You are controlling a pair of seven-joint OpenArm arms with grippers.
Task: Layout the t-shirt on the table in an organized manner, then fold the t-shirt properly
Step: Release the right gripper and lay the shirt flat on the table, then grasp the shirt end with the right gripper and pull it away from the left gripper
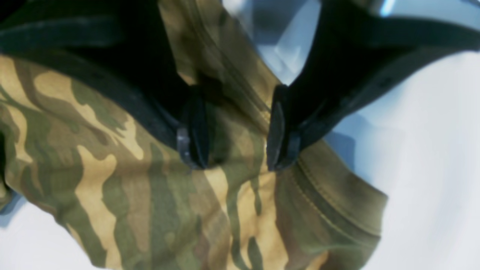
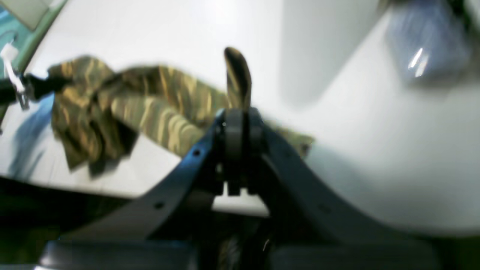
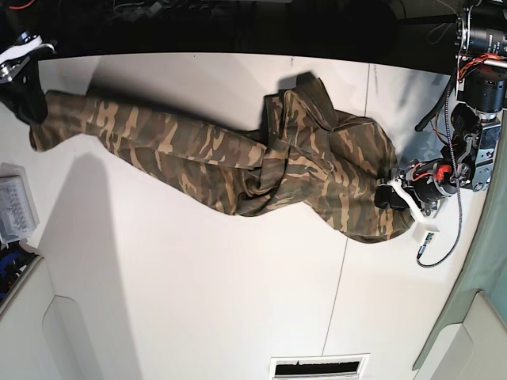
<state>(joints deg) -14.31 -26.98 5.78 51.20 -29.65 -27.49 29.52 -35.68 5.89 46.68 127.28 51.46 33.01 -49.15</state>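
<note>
I have the t-shirt (image 3: 238, 154) stretched in a long twisted rope across the table (image 3: 198, 301), running from about 9 o'clock to 3 o'clock in the base view, with the thick bunched end lying toward 3 o'clock. My right gripper (image 2: 237, 129) has its jaws together, pinching a small flap of the camouflage cloth that sticks up above the tips; in the base view it sits at the far 10 o'clock end of the shirt. My left gripper (image 1: 232, 131) has its jaws standing apart, straddling the cloth right beside a stitched olive hem (image 1: 337, 187), with fabric lying between the pads (image 1: 275, 131) but not yet squeezed, as far as I can judge. I judge I am in the spreading-out stage, nowhere near folding. To do it well I should close my left jaws on the hem itself and not on a loose fold of the body, then lift both ends only slightly and draw them apart so the twist in the middle falls open flat. Pulling hard while the middle is knotted would only tighten the rope. I can read no label, brand or writing here; the neck label is not visible.
</note>
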